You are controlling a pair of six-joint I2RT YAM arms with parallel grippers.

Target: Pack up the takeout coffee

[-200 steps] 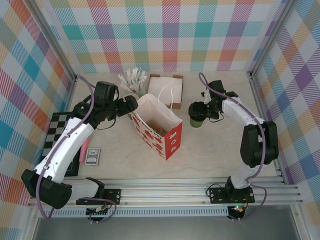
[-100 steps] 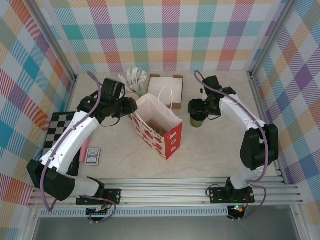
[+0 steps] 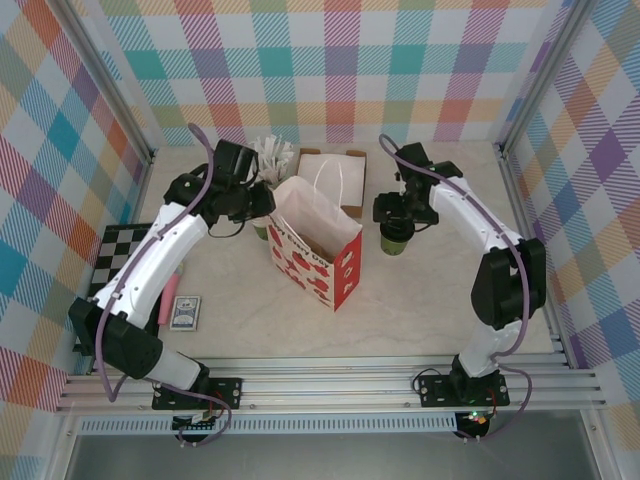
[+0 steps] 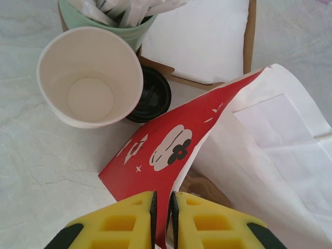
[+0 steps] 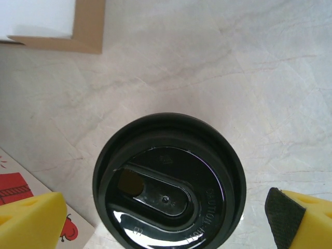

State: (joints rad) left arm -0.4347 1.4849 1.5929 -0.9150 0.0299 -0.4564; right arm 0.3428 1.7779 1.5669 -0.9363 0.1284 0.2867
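The takeout coffee (image 3: 394, 238), a dark-green cup with a black lid (image 5: 168, 192), stands upright on the table, right of the bag. My right gripper (image 3: 393, 212) hangs over it, open, one yellow finger (image 5: 31, 220) on each side of the lid and apart from it. The red-and-white paper bag (image 3: 320, 262) stands open in the middle. My left gripper (image 4: 162, 218) is shut on the bag's red rim (image 4: 171, 150) at its back-left corner (image 3: 268, 206). Something brown lies inside the bag.
Beside the bag's left corner are an empty cream paper cup (image 4: 89, 77), a pale-green cup of white packets (image 4: 116, 23) and a black lid (image 4: 151, 96). A cardboard tray of white napkins (image 3: 330, 170) sits behind. A checkerboard (image 3: 115, 262) and card deck (image 3: 185, 312) lie at left.
My left gripper's jaws have closed onto the bag's rim as that arm reached further back. The right gripper has shifted slightly back and left over the cup, still open.
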